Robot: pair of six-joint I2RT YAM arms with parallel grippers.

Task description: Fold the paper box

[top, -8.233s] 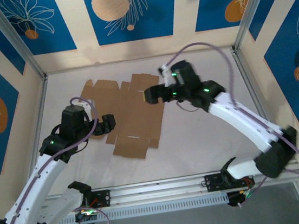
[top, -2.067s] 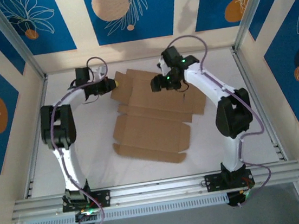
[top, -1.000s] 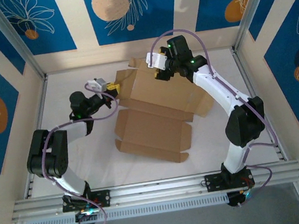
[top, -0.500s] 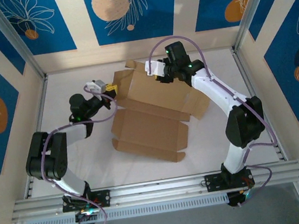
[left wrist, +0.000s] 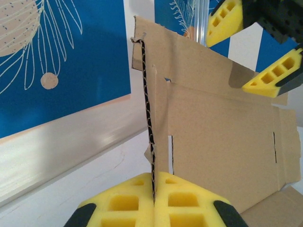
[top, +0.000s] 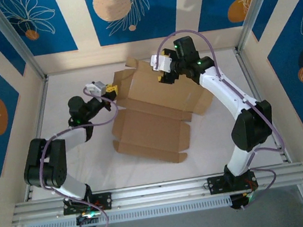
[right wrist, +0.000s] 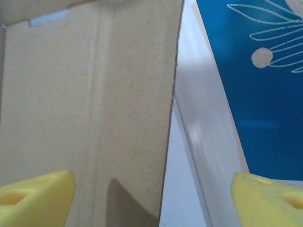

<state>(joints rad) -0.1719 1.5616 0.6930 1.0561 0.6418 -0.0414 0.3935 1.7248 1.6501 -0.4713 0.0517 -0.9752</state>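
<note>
Paper box [top: 150, 126] centre frame, rear panel tipped up, length running top to bottom; left gripper [top: 111, 89] pinches its left edge; right gripper [top: 162, 74] arches over, fingers spread wide.

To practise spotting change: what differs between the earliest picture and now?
The far panel of the paper box has risen from flat to standing. The left end effector has clamped its side; the right end effector, open, straddles its top edge. The near panel stays flat.
</note>
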